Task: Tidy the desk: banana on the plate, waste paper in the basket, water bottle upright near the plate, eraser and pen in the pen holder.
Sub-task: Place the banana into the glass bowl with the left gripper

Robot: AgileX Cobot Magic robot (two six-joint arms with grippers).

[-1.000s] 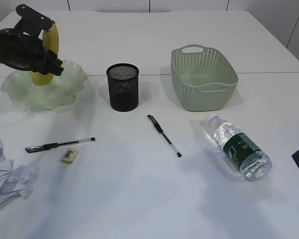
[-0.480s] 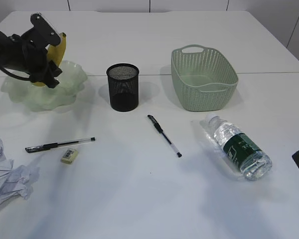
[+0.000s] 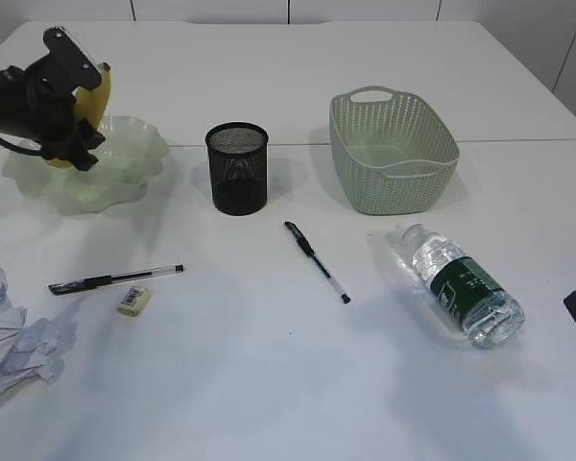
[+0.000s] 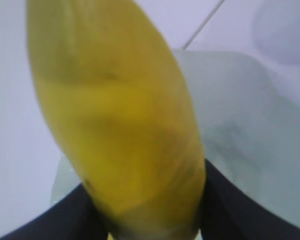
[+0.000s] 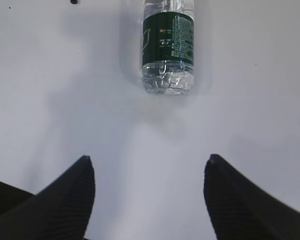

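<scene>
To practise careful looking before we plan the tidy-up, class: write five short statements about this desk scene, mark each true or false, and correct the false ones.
1. The clear plastic water bottle with the dark green label stands upright. False: it lies on its side.
2. The black metal-mesh pen holder holds both pens. False: the two black-and-clear pens lie on the white desk.
3. The left gripper holds the yellow banana over the pale green wavy-rimmed plate. True.
4. The sage-green woven-look basket has nothing in it. True.
5. The small cream eraser touches the crumpled white waste paper. False: they lie apart.
</scene>
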